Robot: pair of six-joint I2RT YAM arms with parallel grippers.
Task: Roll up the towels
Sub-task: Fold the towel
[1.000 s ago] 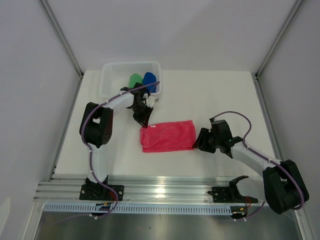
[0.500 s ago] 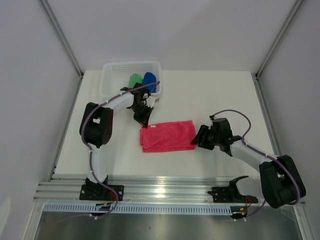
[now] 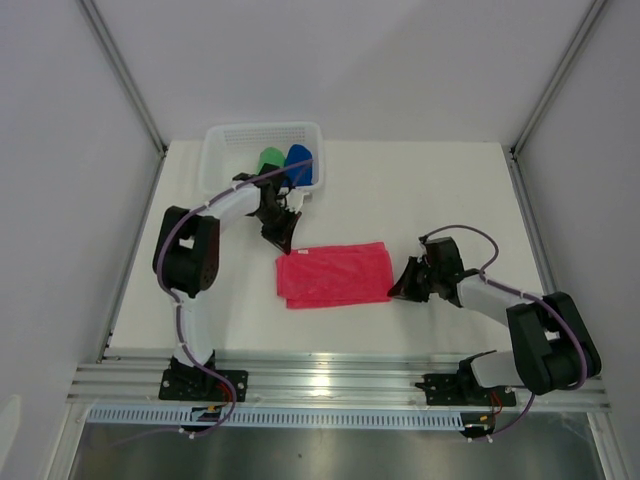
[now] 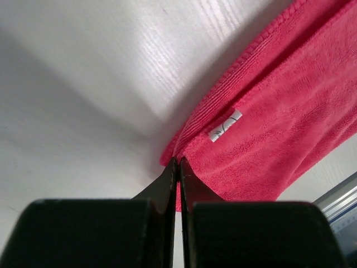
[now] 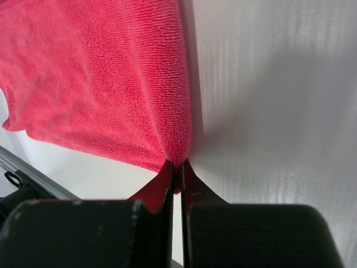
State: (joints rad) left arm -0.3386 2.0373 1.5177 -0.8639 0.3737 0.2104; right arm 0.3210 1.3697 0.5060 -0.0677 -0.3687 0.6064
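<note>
While the red towel (image 3: 335, 275) lies flat on the table (image 3: 440, 190), my right claw (image 3: 393, 292) is pinched tight on its near right corner. My left claw (image 3: 284, 251) is pinched tight on its far left corner. Farther back, the green towel (image 3: 268, 160) and the blue towel (image 3: 299, 160) sit in the white basket (image 3: 214, 140).

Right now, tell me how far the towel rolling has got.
Done, it seems: the green towel and blue towel sit as rolls in the white basket. In hand: the pink-red towel lies flat on the table, the left gripper shut on its far left corner, the right gripper shut on its near right corner. Left: rolling that towel; no roll has started.
</note>
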